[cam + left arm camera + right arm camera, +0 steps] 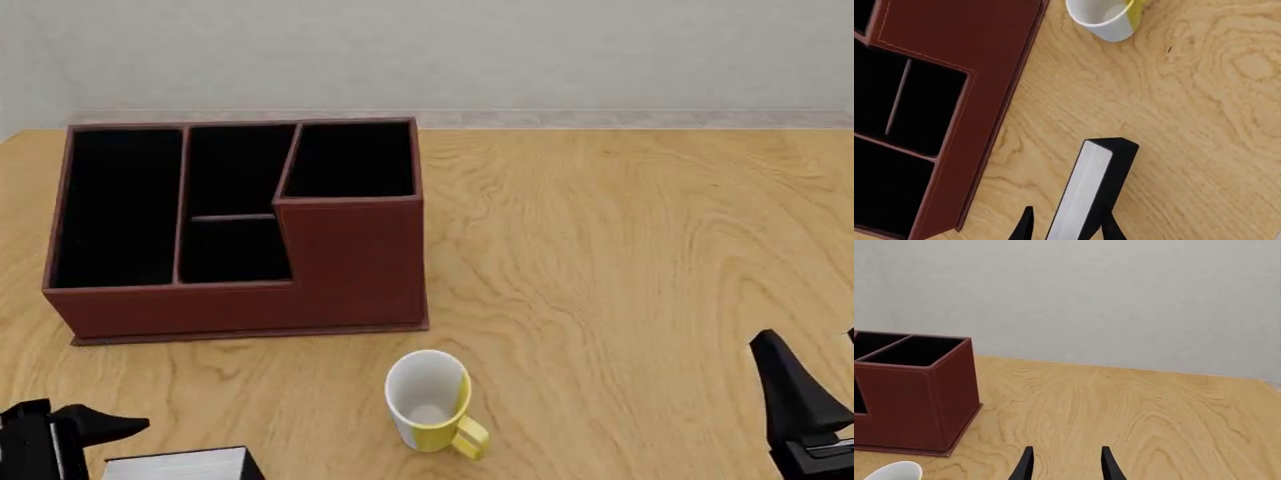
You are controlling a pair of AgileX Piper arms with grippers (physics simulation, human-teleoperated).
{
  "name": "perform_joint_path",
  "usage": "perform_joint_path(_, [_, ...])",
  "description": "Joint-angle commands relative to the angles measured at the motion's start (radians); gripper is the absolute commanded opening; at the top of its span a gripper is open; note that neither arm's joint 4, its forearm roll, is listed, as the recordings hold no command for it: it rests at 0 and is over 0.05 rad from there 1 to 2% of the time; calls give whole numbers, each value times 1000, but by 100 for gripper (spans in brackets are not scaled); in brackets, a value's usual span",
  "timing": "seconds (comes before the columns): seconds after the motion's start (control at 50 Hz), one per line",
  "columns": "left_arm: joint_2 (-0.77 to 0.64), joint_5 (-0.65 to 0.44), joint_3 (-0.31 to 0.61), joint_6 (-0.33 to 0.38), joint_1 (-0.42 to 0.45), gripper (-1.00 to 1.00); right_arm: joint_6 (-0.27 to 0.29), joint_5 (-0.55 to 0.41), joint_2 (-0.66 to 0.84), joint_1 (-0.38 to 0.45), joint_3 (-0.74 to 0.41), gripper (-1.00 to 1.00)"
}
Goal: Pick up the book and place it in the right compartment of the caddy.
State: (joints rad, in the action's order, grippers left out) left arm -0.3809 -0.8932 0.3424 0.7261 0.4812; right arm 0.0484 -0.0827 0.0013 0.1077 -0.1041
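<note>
Left gripper (1067,227) is open around the thin black book (1091,187), white page edges showing.

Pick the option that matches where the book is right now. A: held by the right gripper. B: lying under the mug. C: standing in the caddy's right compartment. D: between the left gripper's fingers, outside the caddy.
D: the book sits between the left gripper fingertips, beside the caddy, not in it.
</note>
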Motion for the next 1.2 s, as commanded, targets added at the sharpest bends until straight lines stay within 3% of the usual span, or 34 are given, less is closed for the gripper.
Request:
perform_joint_path(0.02, [-29,51,-29,-16,18,100,5,-3,0,-5,-2,100])
perform_joint_path(0.34, [-53,89,-41,-27,13,100,7,-6,0,-10,-1,100])
perform_joint_path(0.36, [-50,87,-34,-26,10,-100,7,-6,0,-9,-1,100])
perform_joint_path(0.56, [-16,66,-19,-31,14,-100,7,-4,1,-4,3,100])
perform_joint_path(1.2, [154,-114,216,-112,28,-100,-2,-10,-1,13,-18,100])
